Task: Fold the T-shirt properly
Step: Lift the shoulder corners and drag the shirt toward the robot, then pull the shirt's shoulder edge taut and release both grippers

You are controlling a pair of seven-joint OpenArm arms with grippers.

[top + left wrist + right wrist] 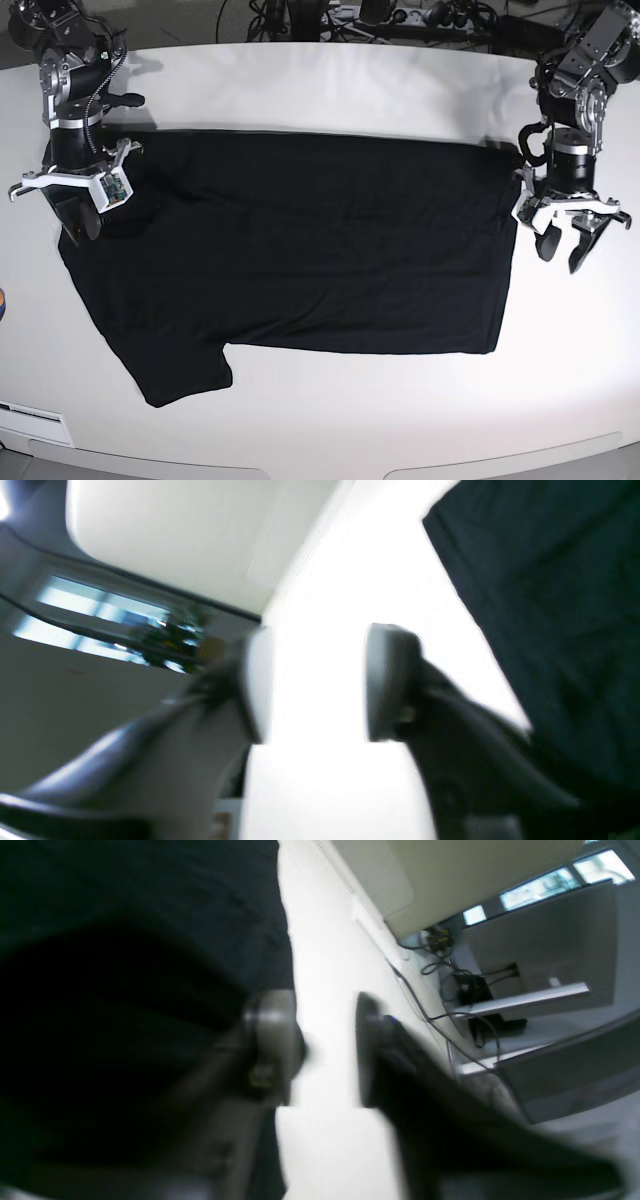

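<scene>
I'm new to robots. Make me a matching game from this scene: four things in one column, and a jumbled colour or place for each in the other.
1. T-shirt
2. table
3. left end effector
4. right end effector

A. white
B. base view's right, just off the cloth
C. black
D. base view's left, at the cloth's edge

Pairs: 1-C, 2-A, 3-B, 4-D.

No writing, brand, number or sign can be read in any of the three views. The T-shirt [300, 240] shows only plain black cloth, with no print or label legible. Both wrist views are too blurred to make out any lettering on the grippers or the room behind them.
</scene>
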